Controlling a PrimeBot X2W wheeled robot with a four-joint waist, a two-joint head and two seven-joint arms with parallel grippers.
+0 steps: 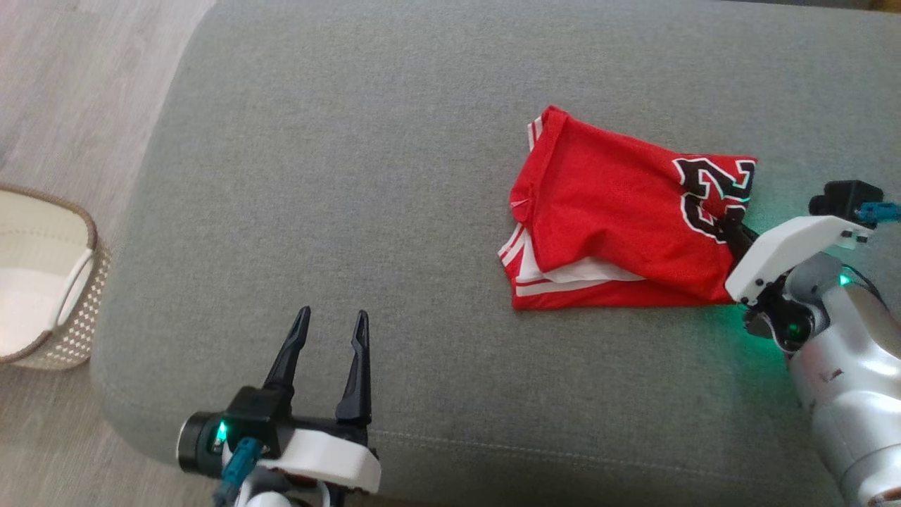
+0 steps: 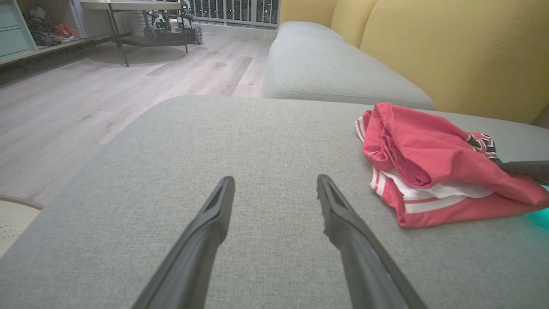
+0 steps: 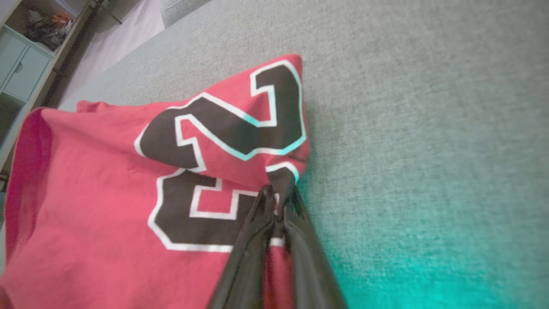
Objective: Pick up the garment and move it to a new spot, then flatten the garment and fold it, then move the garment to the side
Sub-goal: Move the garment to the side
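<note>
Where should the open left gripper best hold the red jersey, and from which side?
Likely the striped corner of the red jersey nearest the left gripper, approached low from the robot's left: its layered edges lie exposed there, and the right gripper pinches the opposite edge.

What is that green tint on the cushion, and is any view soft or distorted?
Head view: green glow from lights on the right arm stains the cushion below the garment. Right wrist view: soft overall, teal cast at lower right, tinting the number's white outline beside the right gripper. Left wrist view: wide-angle stretch, teal patch at the right edge, left gripper fairly sharp.
</note>
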